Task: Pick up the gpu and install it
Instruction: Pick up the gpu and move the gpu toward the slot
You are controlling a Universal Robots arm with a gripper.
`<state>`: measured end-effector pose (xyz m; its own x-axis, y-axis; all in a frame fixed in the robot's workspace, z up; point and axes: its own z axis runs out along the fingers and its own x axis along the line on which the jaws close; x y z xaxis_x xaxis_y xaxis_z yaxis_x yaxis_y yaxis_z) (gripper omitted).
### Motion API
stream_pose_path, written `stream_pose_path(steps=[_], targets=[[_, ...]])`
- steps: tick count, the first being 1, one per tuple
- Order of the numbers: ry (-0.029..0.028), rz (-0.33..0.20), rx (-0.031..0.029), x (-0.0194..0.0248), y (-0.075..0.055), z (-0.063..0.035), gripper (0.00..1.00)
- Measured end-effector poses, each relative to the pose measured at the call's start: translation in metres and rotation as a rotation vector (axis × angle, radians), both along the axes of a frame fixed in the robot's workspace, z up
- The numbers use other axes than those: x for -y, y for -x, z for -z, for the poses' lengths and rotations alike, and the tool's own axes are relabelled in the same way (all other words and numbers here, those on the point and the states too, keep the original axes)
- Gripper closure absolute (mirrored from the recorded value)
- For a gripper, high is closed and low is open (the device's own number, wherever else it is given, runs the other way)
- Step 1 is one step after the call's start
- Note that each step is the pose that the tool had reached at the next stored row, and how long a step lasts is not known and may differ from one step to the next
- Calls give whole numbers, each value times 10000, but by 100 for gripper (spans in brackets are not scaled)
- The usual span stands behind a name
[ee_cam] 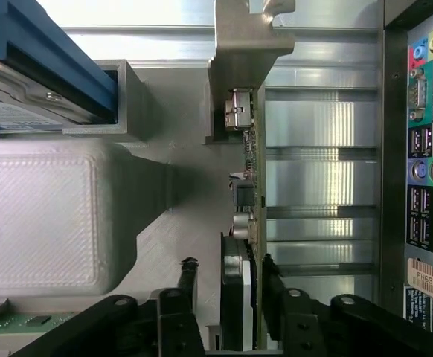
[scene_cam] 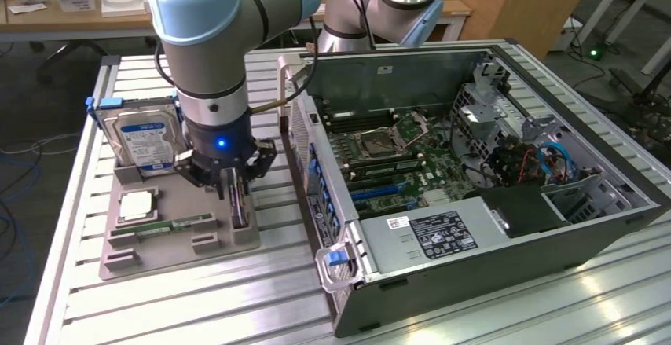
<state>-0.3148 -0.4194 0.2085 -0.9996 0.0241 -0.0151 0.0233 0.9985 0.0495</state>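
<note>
Jaws stood part open astride the gpu (ee_cam: 237, 297), a thin dark circuit card with silver-grey metal bracket, on edge in its slot of the grey plastic parts tray (scene_cam: 178, 203) beside the open black computer case (scene_cam: 493, 227); black two-finger gripper (ee_cam: 228, 271) clamped nothing, gap visible on one side. Judgement: grip wanted centring on the card, pads square on flat faces, clear of the connectors

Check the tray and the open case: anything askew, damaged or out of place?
Nothing stands out. The graphics card stands on edge in its slot on the tray, the open gripper straddling it. The hard drive stands in its holder, the memory stick stands on edge, and the case looks undamaged.
</note>
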Motion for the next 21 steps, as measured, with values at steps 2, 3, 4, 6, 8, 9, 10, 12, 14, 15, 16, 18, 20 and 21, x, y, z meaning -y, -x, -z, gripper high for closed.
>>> stream_pose_path(steps=[2, 3, 4, 6, 8, 9, 10, 12, 14, 15, 16, 18, 20, 21], targets=[[0, 0, 0, 0, 0, 0, 55], [1, 0, 0, 0, 0, 0, 61], [0, 0, 0, 0, 0, 1, 61], [-3, -1, 4, 0, -8, 3, 61], [-1, -1, 1, 0, -25, 1, 61], [-1, -1, 1, 0, -29, 1, 61], [0, 0, 0, 0, -29, 1, 61], [0, 0, 0, 0, -29, 1, 61], [0, 0, 0, 0, -29, 1, 61], [0, 0, 0, 0, -29, 1, 61], [0, 0, 0, 0, -29, 1, 63], [1, -1, 0, 0, -29, 1, 69], [0, 0, 0, 0, -29, 1, 72], [0, -1, -1, 0, -29, 1, 72]])
